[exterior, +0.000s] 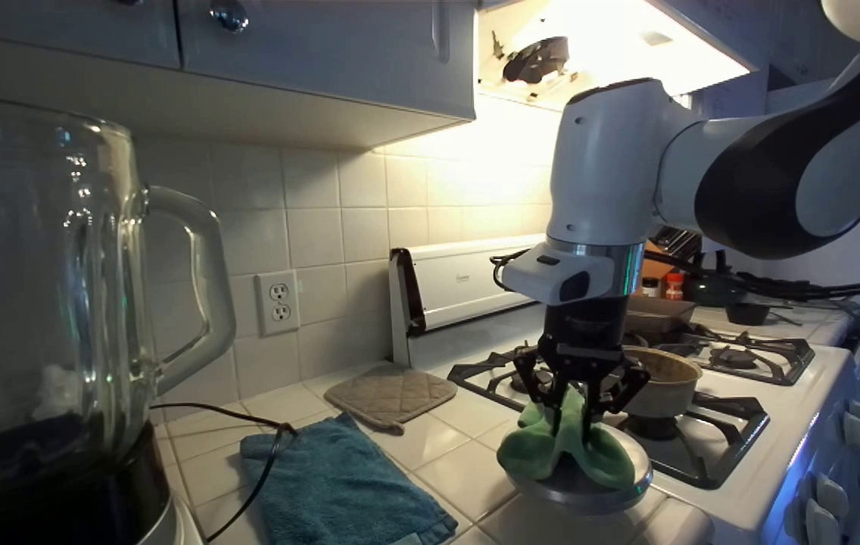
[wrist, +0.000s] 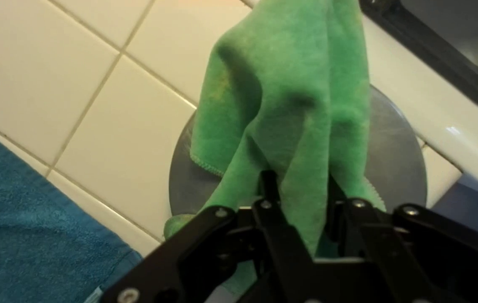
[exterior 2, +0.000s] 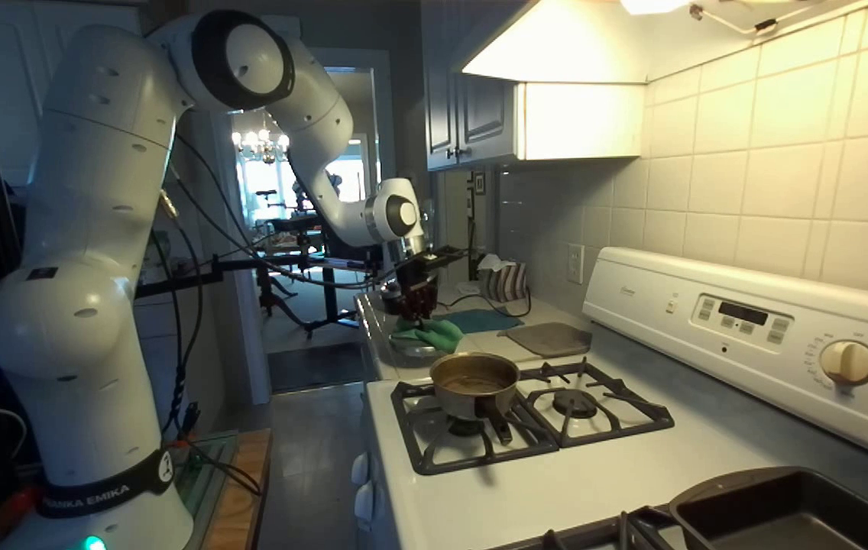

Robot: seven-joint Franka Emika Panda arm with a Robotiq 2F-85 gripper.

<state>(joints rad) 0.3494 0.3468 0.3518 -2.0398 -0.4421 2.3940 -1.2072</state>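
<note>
Cloth of soft green fabric [wrist: 281, 63] pinched between the fingers of the black two-finger gripper [exterior: 571, 430].
Finger gap narrow, filled by bunched fabric; lower folds drape over a round grey metal dish [wrist: 395, 155] beneath. Blue terry towel [exterior: 347, 484] lies near, apart.

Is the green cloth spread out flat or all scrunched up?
Scrunched up. The gripper pinches the green cloth into a peak, with deep folds below and its ends drooping over the round metal thing.
</note>
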